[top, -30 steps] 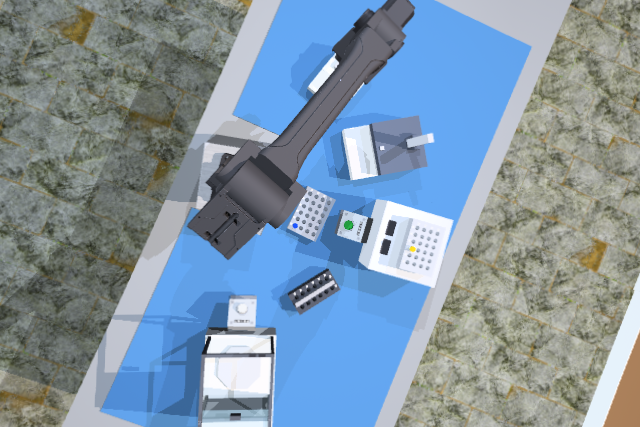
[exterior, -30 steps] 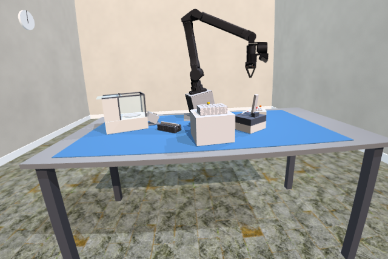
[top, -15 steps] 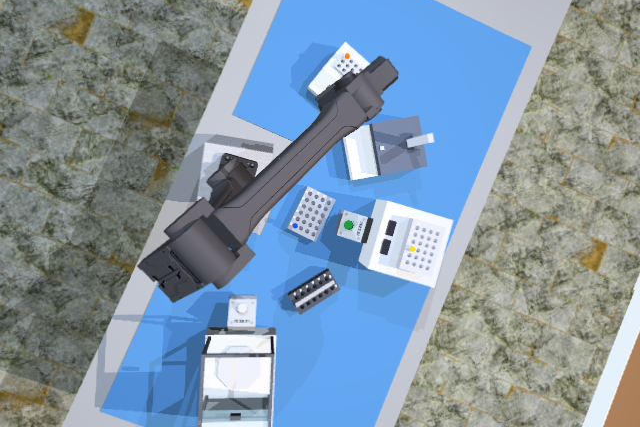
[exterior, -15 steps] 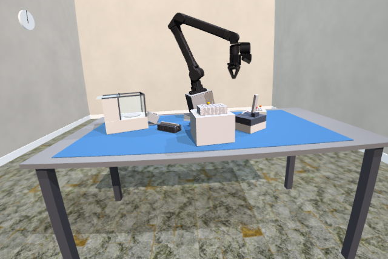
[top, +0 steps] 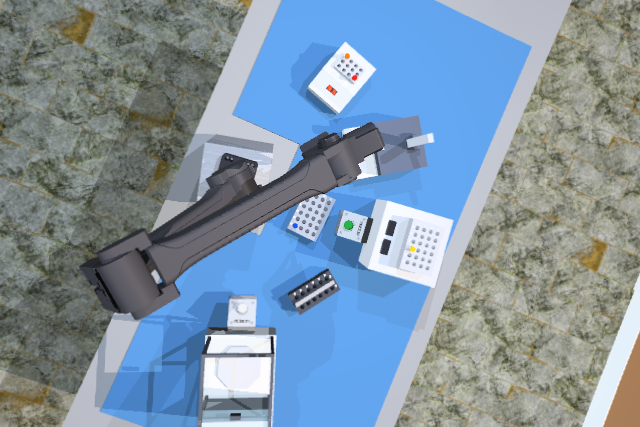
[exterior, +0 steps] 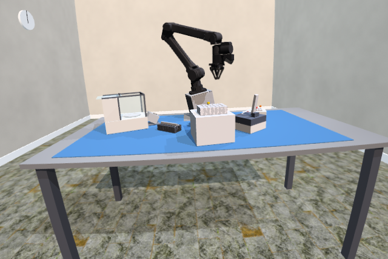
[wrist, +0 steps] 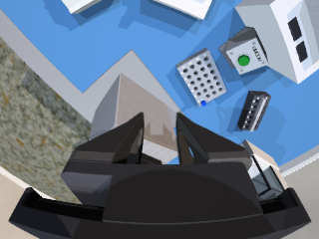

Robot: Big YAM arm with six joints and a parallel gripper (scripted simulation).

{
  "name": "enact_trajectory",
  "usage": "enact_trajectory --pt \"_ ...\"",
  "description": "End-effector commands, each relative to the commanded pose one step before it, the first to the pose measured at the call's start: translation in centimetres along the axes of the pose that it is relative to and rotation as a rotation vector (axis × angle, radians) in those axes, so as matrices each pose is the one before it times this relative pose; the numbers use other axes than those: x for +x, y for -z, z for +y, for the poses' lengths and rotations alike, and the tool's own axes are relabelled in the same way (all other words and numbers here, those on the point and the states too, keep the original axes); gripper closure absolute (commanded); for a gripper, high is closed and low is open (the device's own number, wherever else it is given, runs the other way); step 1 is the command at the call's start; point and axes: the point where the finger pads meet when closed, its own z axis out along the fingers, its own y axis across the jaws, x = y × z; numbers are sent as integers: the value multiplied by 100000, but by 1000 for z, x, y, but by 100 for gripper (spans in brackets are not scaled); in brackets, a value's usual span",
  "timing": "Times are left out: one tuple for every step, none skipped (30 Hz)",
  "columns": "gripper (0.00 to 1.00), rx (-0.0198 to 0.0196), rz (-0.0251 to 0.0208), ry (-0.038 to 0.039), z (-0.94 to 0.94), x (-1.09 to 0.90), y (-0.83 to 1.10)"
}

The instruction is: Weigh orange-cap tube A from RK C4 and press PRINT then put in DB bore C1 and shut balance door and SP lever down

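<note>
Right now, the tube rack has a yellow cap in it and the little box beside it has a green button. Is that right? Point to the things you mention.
Not quite: the cap in the tube rack [top: 311,216] [wrist: 201,77] is blue, as the top view shows. The little box [top: 353,226] [wrist: 244,56] beside it does have a green button [top: 348,224] [wrist: 243,60].

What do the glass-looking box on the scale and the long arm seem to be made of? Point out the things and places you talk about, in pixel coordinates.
The balance's box [top: 272,381] [exterior: 145,102] looks like clear glass or acrylic in a thin dark frame: its pan shows through the panes. The arm [top: 248,220] [exterior: 191,29] could be dark painted metal or hard plastic, with a low sheen; seams show between its smooth, rounded parts.
</note>
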Motion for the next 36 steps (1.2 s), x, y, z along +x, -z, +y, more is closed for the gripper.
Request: enact_trajectory --pt "70 -245 562 2947 -1418 1642 158" --pt "70 0 0 0 0 0 0" --pt "70 -199 -46 -2510 -495 638 -17" --pt "70 167 62 4 -566 636 -15" --pt "70 -3 29 4 -537 630 -15" --pt "70 -33 -14 -2515 -536 629 -15" --pt "70 -5 27 3 -551 615 -14" --pt "70 -6 25 3 -551 615 -13" --pt "70 -7 24 3 -535 603 -23" --pt "70 -239 -108 -2518 -516 598 -12" --pt "70 -46 -8 3 -568 598 -12" --pt "70 -103 -44 2 -583 621 -18" --pt "70 -263 -176 -2521 -528 572 -7" --pt "70 4 -13 1 -583 579 -4" --pt "70 1077 -1518 -371 -1007 210 421" --pt "70 1562 -1960 -3019 -1101 97 398" --pt "70 1355 -1290 -359 -1112 220 579" --pt "70 0 0 0 0 0 0" --pt "70 0 0 0 0 0 0" --pt "70 228 142 -2509 -1174 184 421" --pt "70 241 203 21 -709 635 -7" --pt "70 228 213 23 -698 631 -9" --pt "70 190 180 -2498 -695 632 -12" --pt "70 204 225 29 -705 614 -16" --pt "70 188 231 31 -700 614 -20" --pt "70 148 193 -2489 -698 615 -23" --pt "70 160 232 35 -707 596 -27" --pt "70 143 232 36 -703 595 -30" --pt "70 111 203 33 -663 501 -10" --pt "70 88 184 -2484 -691 586 -34" --pt "70 103 220 39 -711 581 -40" --pt "70 87 213 37 -751 546 -28" --pt "70 51 167 -2480 -702 575 -44" --pt "70 68 198 37 -708 550 -45" --pt "70 0 0 0 0 0 0" --pt "70 0 0 0 0 0 0"
